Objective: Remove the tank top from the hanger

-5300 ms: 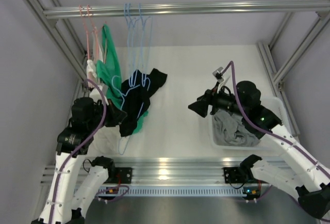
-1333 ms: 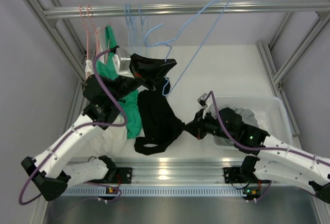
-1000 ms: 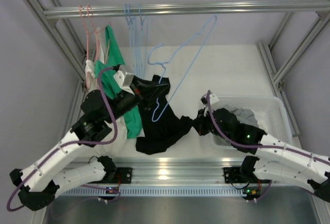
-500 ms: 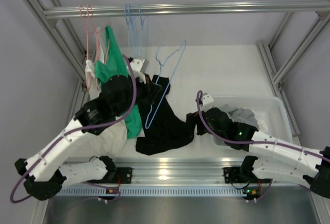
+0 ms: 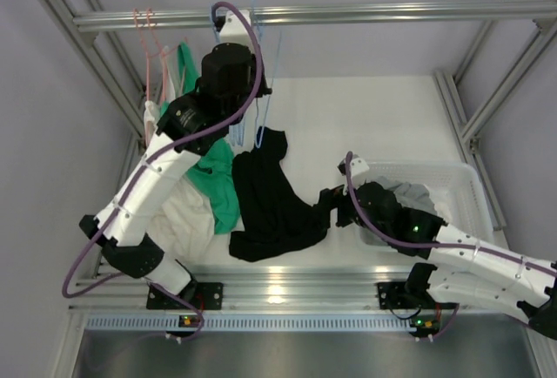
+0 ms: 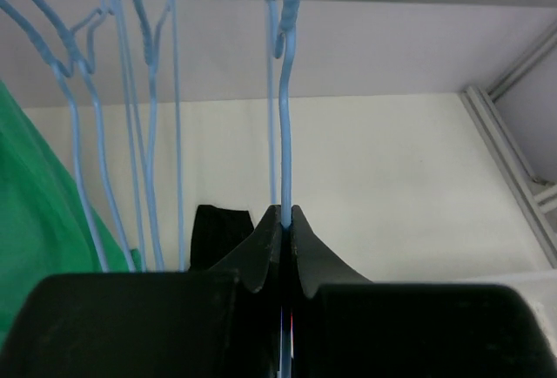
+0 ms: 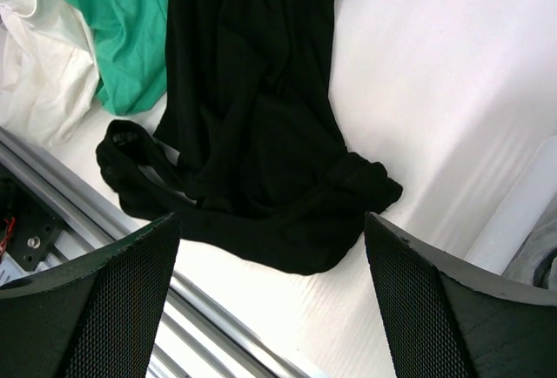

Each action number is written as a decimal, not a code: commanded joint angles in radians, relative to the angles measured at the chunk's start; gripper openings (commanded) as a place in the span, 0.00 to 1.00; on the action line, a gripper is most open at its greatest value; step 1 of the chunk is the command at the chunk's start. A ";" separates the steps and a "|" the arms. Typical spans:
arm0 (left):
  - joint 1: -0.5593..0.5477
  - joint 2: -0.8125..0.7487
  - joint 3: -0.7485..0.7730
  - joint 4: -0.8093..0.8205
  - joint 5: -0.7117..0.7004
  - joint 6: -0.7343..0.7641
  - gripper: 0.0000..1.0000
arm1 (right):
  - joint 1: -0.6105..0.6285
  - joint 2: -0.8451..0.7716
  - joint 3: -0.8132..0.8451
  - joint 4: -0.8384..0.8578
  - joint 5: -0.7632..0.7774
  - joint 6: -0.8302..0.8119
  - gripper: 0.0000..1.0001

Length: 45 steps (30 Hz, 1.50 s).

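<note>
One tank top (image 5: 274,199) lengthwise, far-to-near

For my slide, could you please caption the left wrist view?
Left pincer shut on blue hanger; black tank top lies below.

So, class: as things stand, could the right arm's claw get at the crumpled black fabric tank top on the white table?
Probably yes: the open right claw points toward the black fabric tank top, nothing between. The left claw, shut on a blue wire hanger, is up by the rail.
</note>
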 commanded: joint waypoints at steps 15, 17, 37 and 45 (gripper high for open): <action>0.233 0.154 0.089 -0.067 0.230 -0.058 0.00 | 0.007 0.027 0.066 0.001 -0.015 -0.024 0.84; 0.232 0.173 0.084 -0.074 0.243 -0.047 0.00 | 0.007 0.042 0.075 0.001 -0.021 -0.032 0.84; 0.246 0.148 0.067 -0.191 0.287 -0.051 0.00 | 0.008 0.093 0.072 0.056 -0.077 -0.079 0.87; 0.213 -0.003 -0.008 -0.191 0.293 -0.054 0.39 | 0.008 0.280 0.089 0.196 -0.150 -0.148 0.99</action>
